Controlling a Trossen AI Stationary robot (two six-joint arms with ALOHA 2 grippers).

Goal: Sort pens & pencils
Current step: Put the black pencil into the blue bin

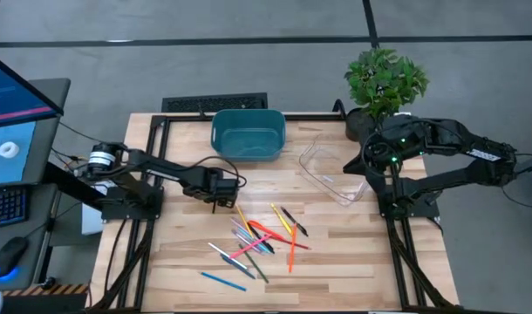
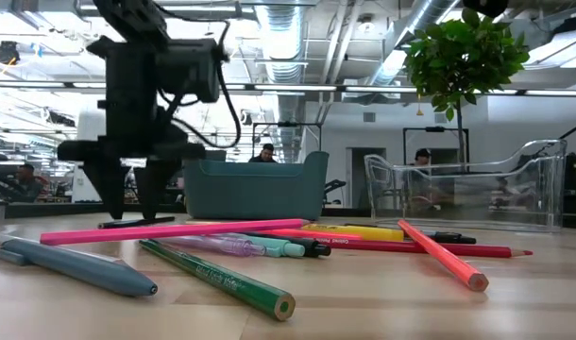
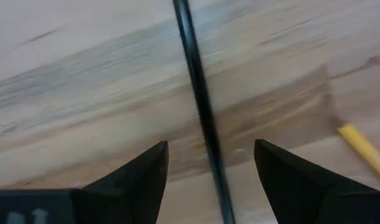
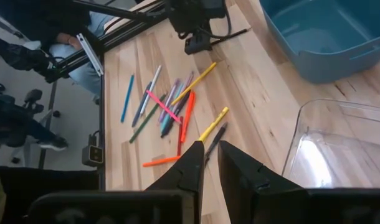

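Since we're after the black pen (image 3: 199, 112), our left gripper (image 1: 221, 199) hangs spread wide astride it, at 11 o'clock of the pile (image 1: 257, 240)

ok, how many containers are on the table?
2. The teal bin sits at the far edge of the table, about mid-width. The clear tray lies just to its right. The high view shows the whole table, so none should be hidden.

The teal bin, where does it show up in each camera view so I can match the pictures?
High view: teal bin at the table's far edge, centre.
Low view: it stands behind the pens, mid-picture.
Left wrist view: not in it.
Right wrist view: it fills the upper right corner.
Shared landmark: the clear tray beside the bin, seen in those same three views.
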